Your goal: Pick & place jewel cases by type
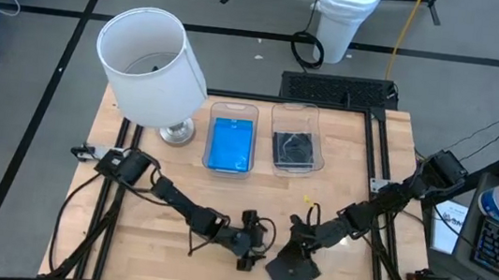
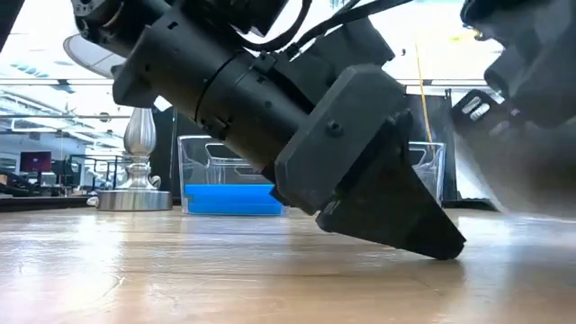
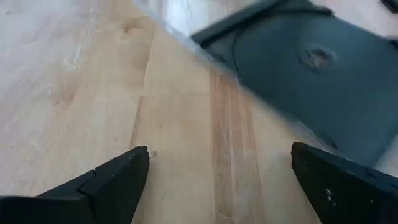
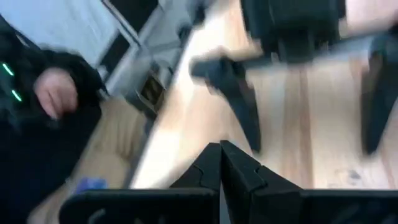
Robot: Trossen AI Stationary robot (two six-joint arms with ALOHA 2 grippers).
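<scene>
Near the table's (image 1: 154, 233) front edge, the left tool (image 1: 253, 241) stands spread apart beside a dark jewel case (image 1: 292, 272); the right tool (image 1: 297, 237), fingers shut on that case, holds it up off the table.

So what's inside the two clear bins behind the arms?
The left bin holds blue jewel cases; the right bin holds dark grey ones. How many are stacked in each cannot be seen, since the top case covers the rest.
</scene>
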